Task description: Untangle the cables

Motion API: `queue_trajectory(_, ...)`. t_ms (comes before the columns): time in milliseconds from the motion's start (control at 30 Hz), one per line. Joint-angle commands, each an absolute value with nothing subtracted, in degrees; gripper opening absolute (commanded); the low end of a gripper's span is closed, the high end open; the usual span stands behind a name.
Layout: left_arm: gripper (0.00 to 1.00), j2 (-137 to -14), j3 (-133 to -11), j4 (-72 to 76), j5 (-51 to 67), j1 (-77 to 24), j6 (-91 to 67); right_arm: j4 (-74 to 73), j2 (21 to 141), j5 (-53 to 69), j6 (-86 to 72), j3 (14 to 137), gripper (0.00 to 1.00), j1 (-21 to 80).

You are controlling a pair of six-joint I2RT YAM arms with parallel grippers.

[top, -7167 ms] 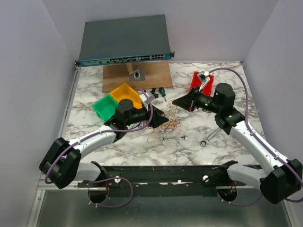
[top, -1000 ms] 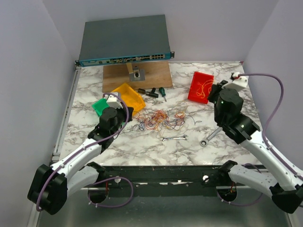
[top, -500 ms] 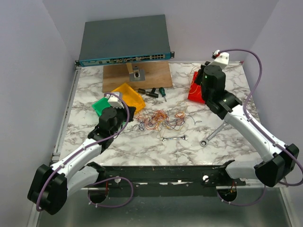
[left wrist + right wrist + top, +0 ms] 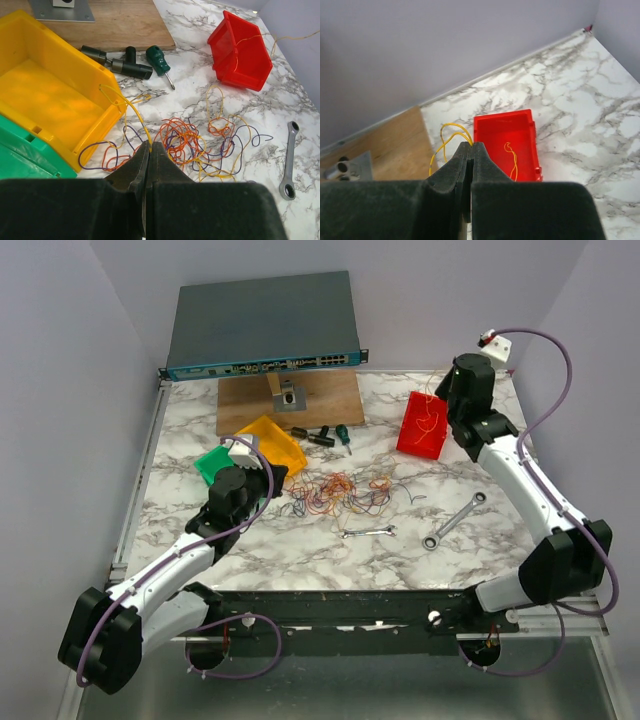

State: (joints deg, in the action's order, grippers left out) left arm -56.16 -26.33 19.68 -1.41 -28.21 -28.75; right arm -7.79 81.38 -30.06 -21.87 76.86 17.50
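Cables (image 4: 190, 145) in left pincer (image 4: 149, 148), right pincer (image 4: 471, 147)

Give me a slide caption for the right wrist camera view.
Right gripper shut on a yellow cable, the red bin beyond its fingertips holding one loose strand.

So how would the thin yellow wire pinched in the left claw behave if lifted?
Probably floppy: the thin yellow wire curves loosely from the shut left claw. Likely very light, being so thin. It may drag the tangled heap of orange, purple and yellow wires along, since strands overlap beside the claw.
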Motion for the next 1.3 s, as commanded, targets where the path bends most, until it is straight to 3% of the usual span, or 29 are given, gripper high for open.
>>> queue_trajectory(0, 0.0, -55.76, -26.38, 21.44, -0.02, -28.3, -28.13, -5.42, 86.1, -29.62, -25.39, 75.61, 0.01, 13.36)
queue_trajectory(467, 0.0, -56.15, -26.49, 21.55, 1.45, -28.3, -28.12, -1.12, 103.29, -35.57, -25.21, 73.72, 0.01, 12.22)
queue_trajectory(767, 0.0, -56.14, -26.55, 21.71, 2.07, -28.3, -27.79, -5.41, 117.12, -32.94, -26.03, 81.56, 0.01, 12.22)
queue_trajectory(867, 0.0, -56.07, -26.55, 21.79, 2.31, -28.31, -27.61, -10.08, 116.77, -30.37, -25.62, 84.47, 0.15, 12.13)
queue_trajectory(1033, 0.0, -55.82, -26.57, 21.97, 2.79, -28.47, -27.42, -6.11, 105.2, -25.2, -23.24, 79.1, 0.42, 12.19)
queue_trajectory(1133, 0.0, -55.47, -26.46, 22.05, 2.73, -28.65, -27.16, -7.53, 100.77, -23.32, -21.3, 78.86, 0.64, 12.17)
queue_trajectory(1267, 0.0, -54.81, -26.17, 22.49, 3.29, -28.87, -26.73, -11.67, 96.61, -15.26, -18.19, 78.31, 0.7, 12.22)
